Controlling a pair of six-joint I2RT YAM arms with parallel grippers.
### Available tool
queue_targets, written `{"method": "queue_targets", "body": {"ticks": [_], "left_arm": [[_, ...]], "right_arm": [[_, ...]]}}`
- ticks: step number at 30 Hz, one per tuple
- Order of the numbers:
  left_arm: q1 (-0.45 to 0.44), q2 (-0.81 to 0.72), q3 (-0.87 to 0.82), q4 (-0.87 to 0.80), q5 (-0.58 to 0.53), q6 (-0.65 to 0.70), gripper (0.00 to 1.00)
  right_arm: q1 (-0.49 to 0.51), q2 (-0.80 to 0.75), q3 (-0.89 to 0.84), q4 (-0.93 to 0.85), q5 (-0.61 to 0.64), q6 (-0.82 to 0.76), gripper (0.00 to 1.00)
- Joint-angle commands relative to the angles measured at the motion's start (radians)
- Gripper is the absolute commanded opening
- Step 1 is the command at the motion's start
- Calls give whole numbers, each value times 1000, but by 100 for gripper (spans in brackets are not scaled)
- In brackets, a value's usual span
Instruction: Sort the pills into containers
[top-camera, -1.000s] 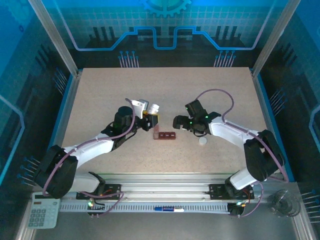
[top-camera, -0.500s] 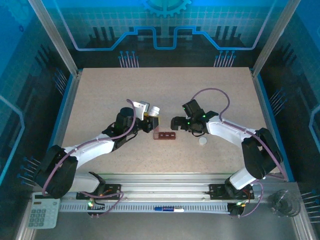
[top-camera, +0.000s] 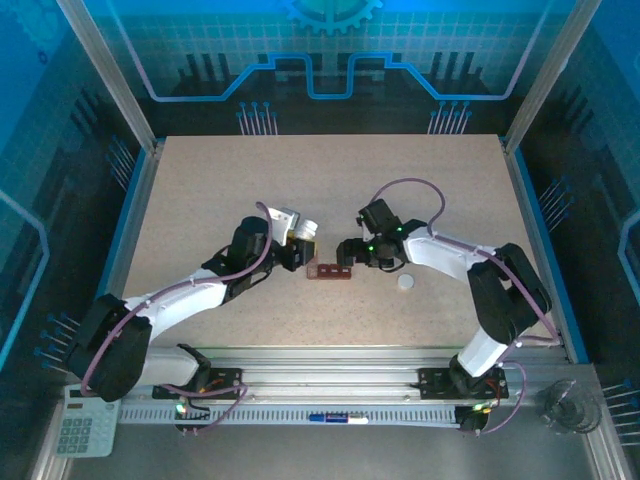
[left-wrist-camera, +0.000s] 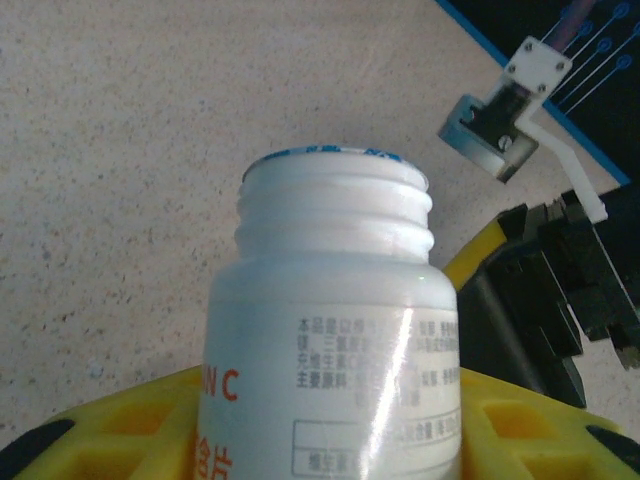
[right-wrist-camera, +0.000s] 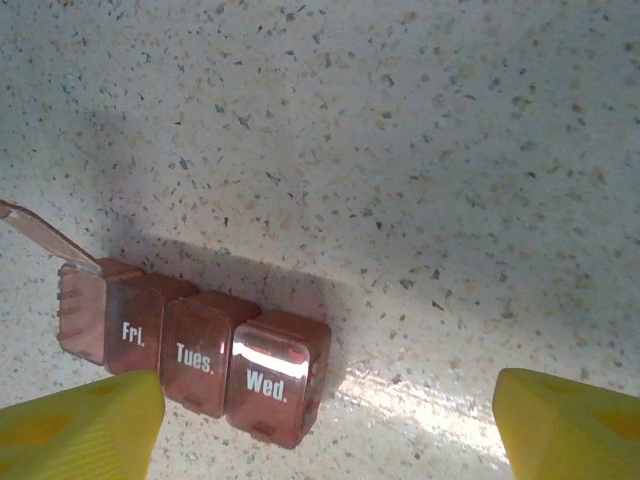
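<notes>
Right gripper (top-camera: 346, 250) has slid leftward and now hangs just beside the pill organizer (top-camera: 331, 270), jaws spread wide and empty. Left gripper (top-camera: 297, 245) clamps an uncapped white pill bottle (left-wrist-camera: 335, 330), tilted near the organizer's open end compartment. The organizer lies mid-width on the bench (top-camera: 200, 180), somewhat toward the near edge, well apart from both side edges. A white cap (top-camera: 406, 283) rests to its right.

A white cap (top-camera: 405, 283) is lying on the speckled table (top-camera: 220, 180), while a calculator (top-camera: 85, 421) is sitting off its near left corner.
</notes>
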Motion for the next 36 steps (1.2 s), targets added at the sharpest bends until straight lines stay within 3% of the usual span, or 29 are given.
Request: {"method": "queue_targets", "body": {"ticks": [1,16,36], "left_arm": [[0,-35,-19,-68,18,32,0],[1,-76,-15,-261,44,24,0],[0,44,96,-451,116,17,0]], "right_arm": [[21,28,44,-28,-3,-44,84],[59,96,82,-33,20,-74,83],[79,151,110,-44,59,-73,83]]}}
